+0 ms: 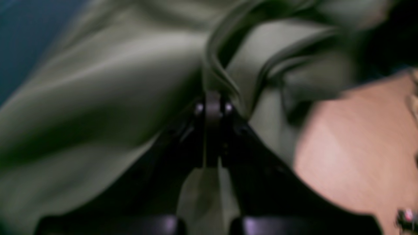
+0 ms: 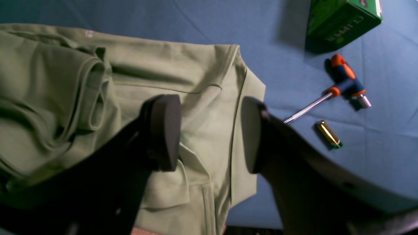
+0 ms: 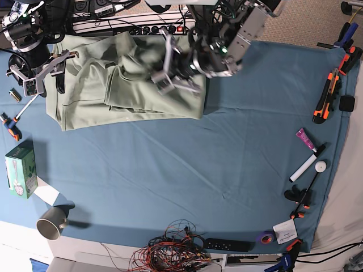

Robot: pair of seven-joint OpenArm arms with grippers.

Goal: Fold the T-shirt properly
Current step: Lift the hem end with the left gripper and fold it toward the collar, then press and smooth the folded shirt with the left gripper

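A: ok headcount, what's on the cloth? one T-shirt [image 3: 122, 90], one green box [image 3: 20, 169], one metal cup [image 3: 51, 222]

B: also one screwdriver [image 2: 339, 88], one battery [image 2: 328, 133], one marker [image 3: 306, 165], one pink tube [image 3: 304, 139] and two grippers, left gripper [image 3: 167, 79], right gripper [image 2: 210, 133]

Blue-clothed table [image 3: 170, 170] bears T-shirt [image 3: 113, 96], screwdriver [image 2: 343, 88], box [image 3: 20, 169], perhaps battery [image 2: 328, 134].

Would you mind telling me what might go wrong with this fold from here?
1. The left gripper pinches only a bunched ridge of the T-shirt; it may slip or fold crooked.
2. The right gripper hangs open over the collar end, leaving it unpinned, so the shirt may drag.
3. The screwdriver and battery lie close and could snag.
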